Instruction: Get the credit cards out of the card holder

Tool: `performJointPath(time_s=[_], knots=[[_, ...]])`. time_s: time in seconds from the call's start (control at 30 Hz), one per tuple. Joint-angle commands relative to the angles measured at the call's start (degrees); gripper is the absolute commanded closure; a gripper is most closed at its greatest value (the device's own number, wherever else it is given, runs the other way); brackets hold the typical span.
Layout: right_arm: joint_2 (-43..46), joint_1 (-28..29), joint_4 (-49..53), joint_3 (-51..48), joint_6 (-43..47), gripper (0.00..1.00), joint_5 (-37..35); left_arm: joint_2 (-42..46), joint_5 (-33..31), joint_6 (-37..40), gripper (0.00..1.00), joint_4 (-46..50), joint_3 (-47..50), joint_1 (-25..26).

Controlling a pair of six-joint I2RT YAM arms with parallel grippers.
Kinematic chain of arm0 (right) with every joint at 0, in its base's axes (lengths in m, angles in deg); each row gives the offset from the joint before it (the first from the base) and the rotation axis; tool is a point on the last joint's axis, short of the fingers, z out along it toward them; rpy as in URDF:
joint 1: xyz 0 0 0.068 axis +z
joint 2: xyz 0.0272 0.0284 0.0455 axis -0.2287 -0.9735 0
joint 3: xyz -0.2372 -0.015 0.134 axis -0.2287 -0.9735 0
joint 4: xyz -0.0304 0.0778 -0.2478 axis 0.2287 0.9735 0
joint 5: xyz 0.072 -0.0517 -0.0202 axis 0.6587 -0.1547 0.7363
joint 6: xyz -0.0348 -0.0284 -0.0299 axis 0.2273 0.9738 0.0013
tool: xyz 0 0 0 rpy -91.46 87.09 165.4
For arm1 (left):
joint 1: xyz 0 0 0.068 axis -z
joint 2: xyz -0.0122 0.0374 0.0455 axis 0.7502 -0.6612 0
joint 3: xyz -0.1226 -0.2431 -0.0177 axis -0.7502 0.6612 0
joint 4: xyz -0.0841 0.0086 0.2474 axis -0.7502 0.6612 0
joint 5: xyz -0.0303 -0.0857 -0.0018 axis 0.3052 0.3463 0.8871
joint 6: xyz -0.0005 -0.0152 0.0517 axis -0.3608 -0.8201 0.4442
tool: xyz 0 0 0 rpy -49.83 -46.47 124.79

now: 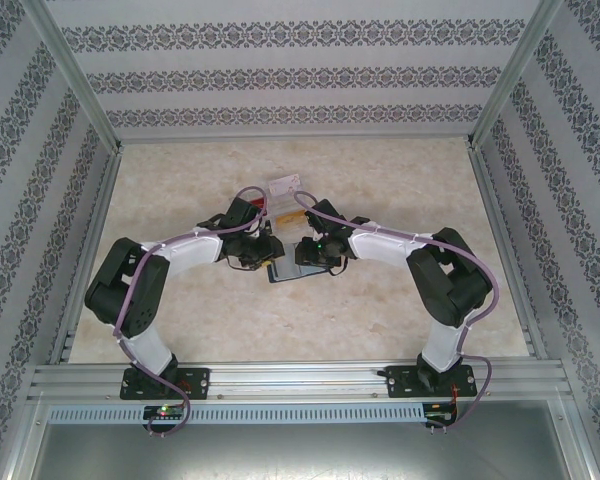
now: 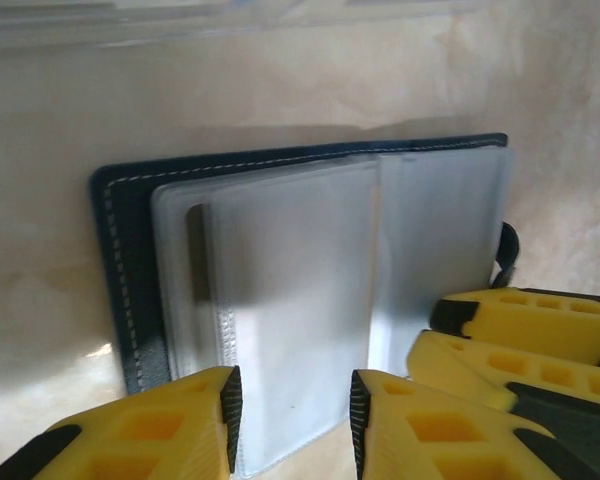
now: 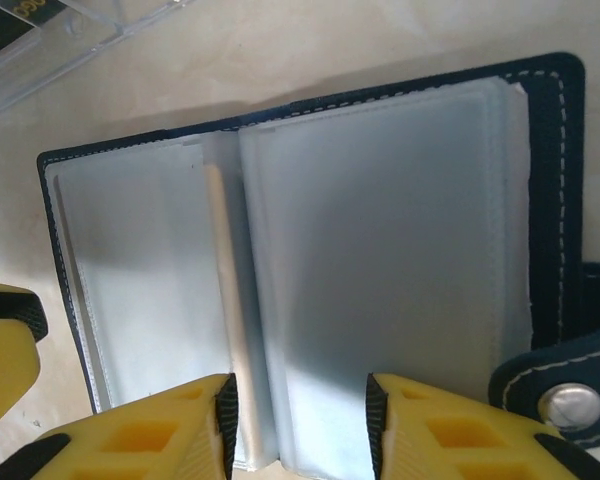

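The card holder [image 1: 285, 268] lies open and flat on the table, a navy cover [image 2: 120, 250] with frosted clear sleeves [image 3: 380, 250] fanned across it. No card colour shows through the sleeves. My left gripper [image 2: 292, 400] hangs low over the near edge of a sleeve, jaws apart, the sleeve lying under the gap. My right gripper [image 3: 298, 410] stands open over the fold between two sleeves. Both grippers meet over the holder in the top view, with the right fingers [image 2: 520, 330] close beside the left ones. A pale card [image 1: 285, 184] lies behind the holder.
The holder's closure tab [image 3: 570, 400] with its metal snap sticks out at the right side. A clear plastic tray [image 3: 70, 30] holding a dark card with gold print [image 3: 15, 12] lies just beyond the holder. Patterned walls enclose the marble-look table [image 1: 180, 320].
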Motion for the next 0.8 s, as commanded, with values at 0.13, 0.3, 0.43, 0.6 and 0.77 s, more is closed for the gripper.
performJointPath(time_s=[0.13,0.3,0.43,0.6,0.77], knots=[[-1.64,-0.64,0.63,-0.29,-1.46,0.57,-1.70,-3.26,2.22,0.77,0.60,-0.81,-3.13,-0.57],[-1.81,-0.80,0.70,-1.12,-1.94,0.57,-1.88,-4.95,-0.03,0.37,0.60,1.76,-4.30,-0.58],[-2.16,-1.06,0.77,-1.49,-2.48,0.58,-1.97,-5.12,-1.27,-0.34,0.60,2.65,-4.83,-0.59],[-2.94,-1.54,0.63,-1.92,-2.93,0.59,-1.88,-4.07,-1.34,-0.52,0.59,4.37,-5.46,-0.59],[-3.63,-1.51,0.35,-2.28,-3.38,0.60,-1.58,-3.40,-2.32,0.52,0.58,5.85,-5.23,-0.60]])
